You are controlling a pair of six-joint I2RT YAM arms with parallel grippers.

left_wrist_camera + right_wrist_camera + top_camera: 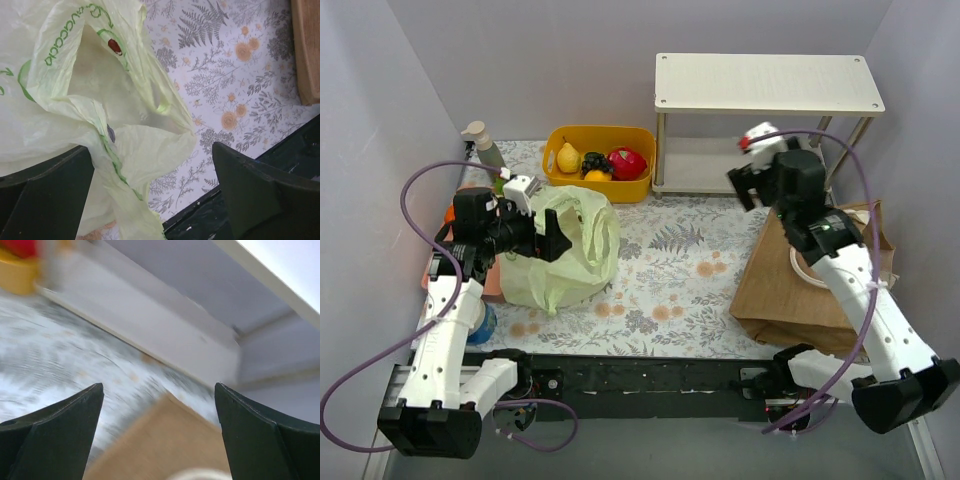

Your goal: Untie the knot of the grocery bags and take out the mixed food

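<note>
The pale green plastic bag (570,250) stands open-mouthed at the left of the table. My left gripper (550,240) is open at its mouth. In the left wrist view the bag's rim (107,150) drapes against the left finger, and the gripper (150,147) grips nothing. The brown tote (800,285) lies at the right with a white rope handle (810,272). My right gripper (744,185) is open and empty, raised above the tote's far end. The right wrist view is blurred: shelf (159,385), tote (165,440). Pear, grapes, tangerine and red fruit (626,162) sit in a yellow basket (642,185).
A white two-tier shelf (765,85) stands at the back right, close behind my right gripper. A soap pump bottle (483,148) stands at the back left. Orange and blue items (485,322) lie under my left arm. The black base rail (640,385) runs along the near edge.
</note>
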